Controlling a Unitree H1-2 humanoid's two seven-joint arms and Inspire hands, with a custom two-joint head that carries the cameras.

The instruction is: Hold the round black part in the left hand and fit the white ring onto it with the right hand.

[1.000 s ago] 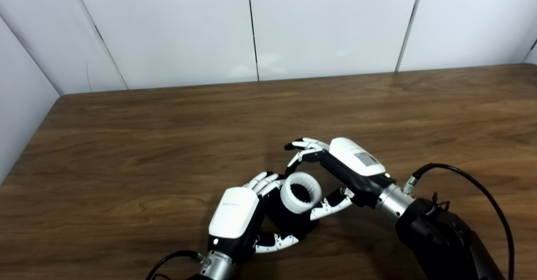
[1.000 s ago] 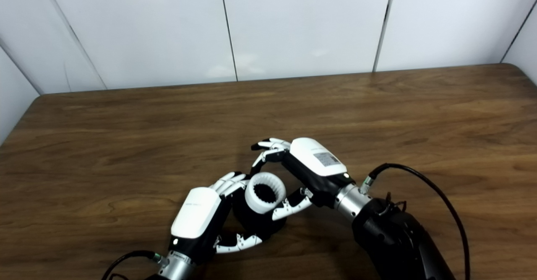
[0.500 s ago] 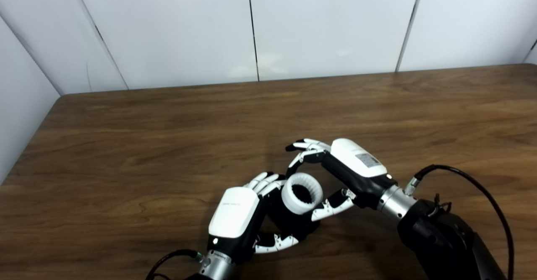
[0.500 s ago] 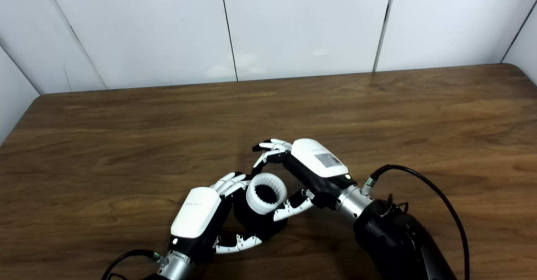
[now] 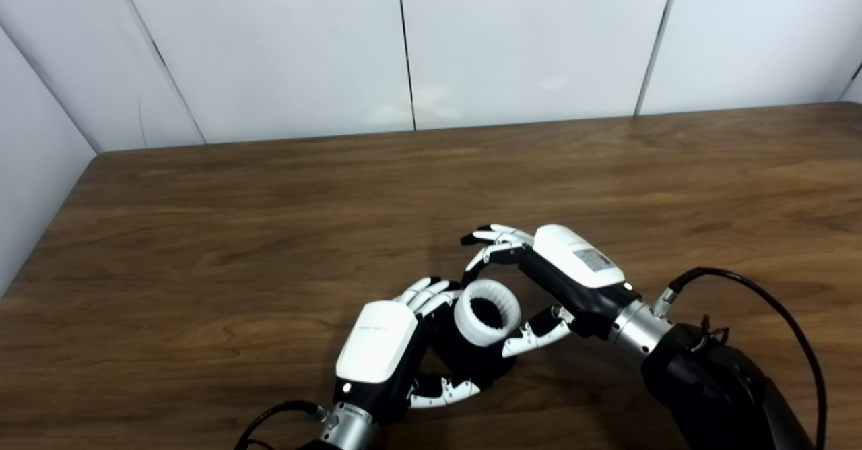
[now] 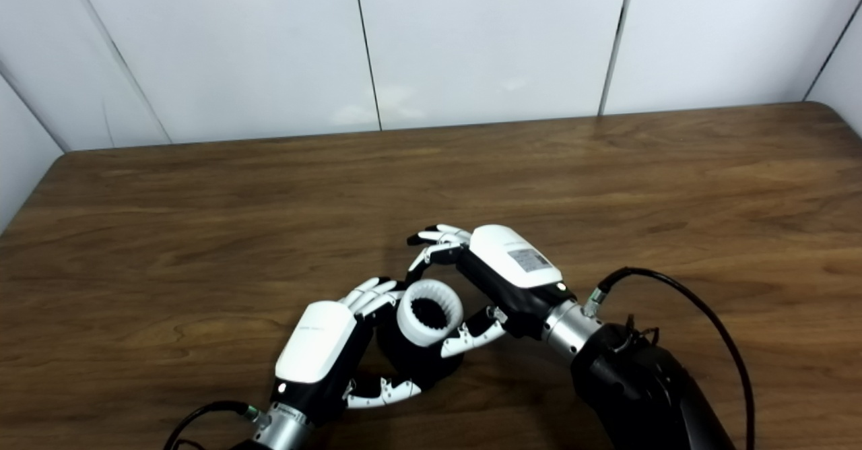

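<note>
My left hand (image 5: pixel 380 349) is shut on the round black part (image 5: pixel 471 362), low at the table's front middle. The white ring (image 5: pixel 486 312), toothed on its inside, sits on top of the black part. My right hand (image 5: pixel 539 281) is shut on the white ring, with a finger at its far side and the thumb (image 5: pixel 535 334) at its near right side. The other right fingers stick out to the left above the ring. In the right eye view the ring (image 6: pixel 429 312) sits between both hands the same way. Most of the black part is hidden by the ring and my left hand.
The brown wooden table (image 5: pixel 269 234) has its left edge and far edge against white wall panels (image 5: pixel 404 46). A black cable (image 5: pixel 754 288) loops from my right forearm.
My right hand with the ring and the black part has shifted very slightly to the right and toward me. The grips are unchanged.
</note>
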